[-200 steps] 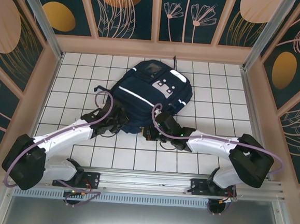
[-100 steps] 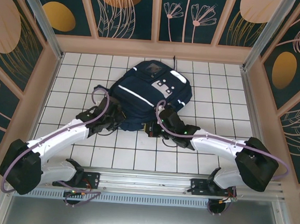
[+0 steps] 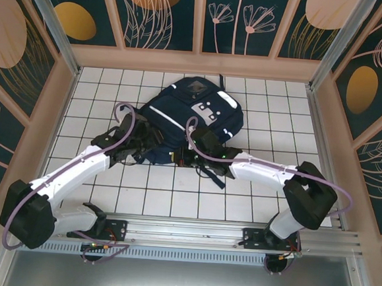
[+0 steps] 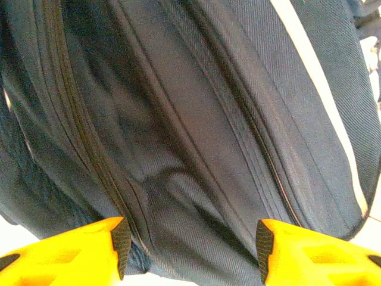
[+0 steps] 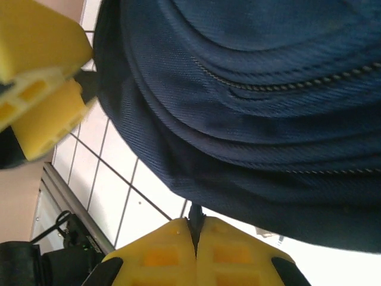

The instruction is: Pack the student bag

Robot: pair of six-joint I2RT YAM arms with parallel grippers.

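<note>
One change is seen: the left fingers (image 4: 89, 253) are now spread, so the student bag (image 3: 200, 114) is likely let go. The right fingers (image 5: 195, 244) are kept pressed together.

I saw a white tiled tabletop (image 3: 272, 123), dark teal wall panels (image 3: 162, 15) with gold floral prints, tan framing (image 3: 197, 63), aluminium rail (image 3: 191, 230) along the near edge.

The student bag (image 5: 256, 131) spreads across the upper frame, a zipper (image 5: 286, 81) curving through its navy fabric. Below, the right gripper (image 5: 195, 229) has its yellow fingers pressed together — a thin dark sliver in the seam. The left gripper (image 5: 77, 74) sits at upper left, above the white tiled table (image 5: 119, 179).
</note>
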